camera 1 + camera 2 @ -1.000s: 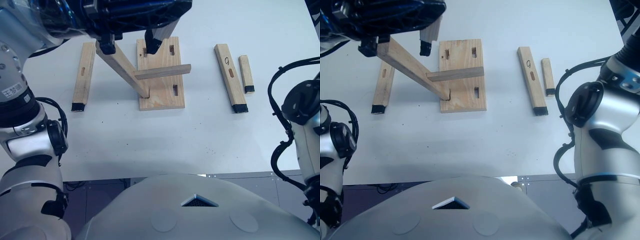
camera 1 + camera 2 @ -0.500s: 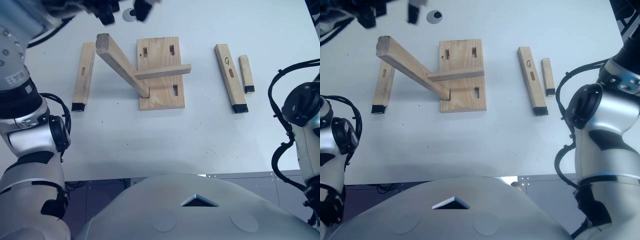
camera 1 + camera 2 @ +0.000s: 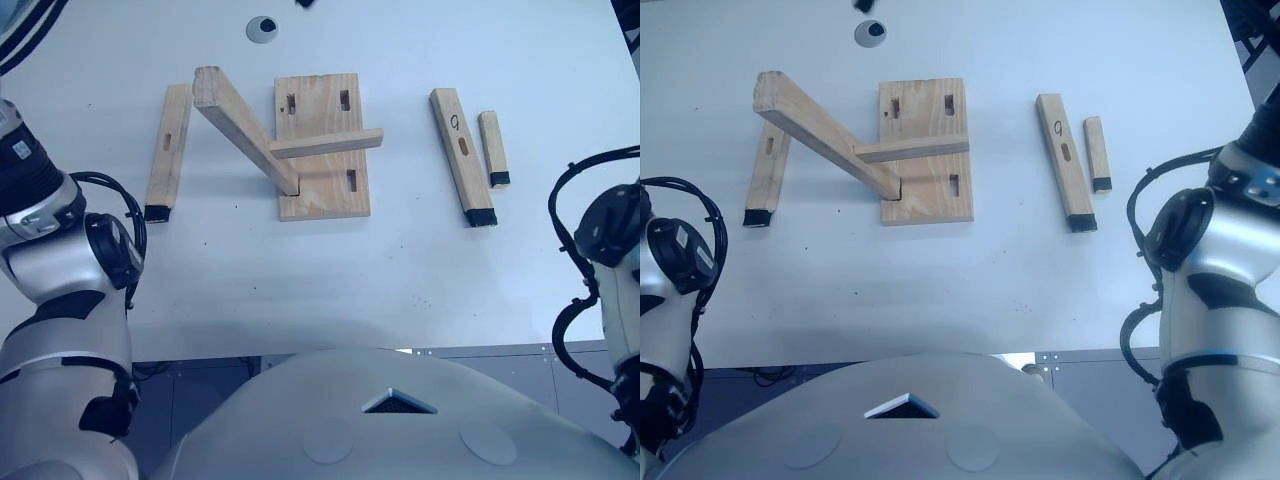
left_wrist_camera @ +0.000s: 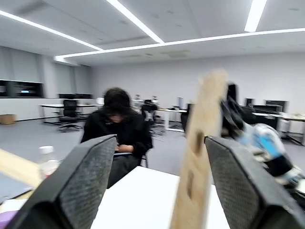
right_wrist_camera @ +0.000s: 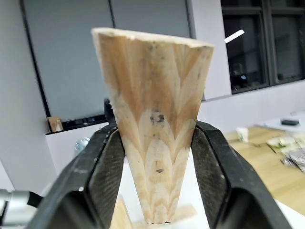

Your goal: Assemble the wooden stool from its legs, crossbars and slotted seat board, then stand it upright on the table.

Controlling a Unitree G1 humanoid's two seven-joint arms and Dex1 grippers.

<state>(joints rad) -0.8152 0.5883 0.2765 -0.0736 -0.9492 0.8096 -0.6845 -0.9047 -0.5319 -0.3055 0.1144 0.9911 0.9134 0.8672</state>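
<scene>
Seat board flat in the middle of the table, two empty slots on its right side, nearer the right gripper, shut tight on a spare leg sticking straight out; left gripper wide open, holding nothing.

Ceiling light strips, office desks, dark windows

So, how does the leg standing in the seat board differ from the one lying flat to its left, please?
The standing leg rises tilted from the seat board's near-left slot; the flat leg lies on the table. The standing leg carries a crossbar; the flat leg's slot is empty. The flat leg has a black cap at its near end; the standing leg's free end is bare. Both are pale wood.
</scene>
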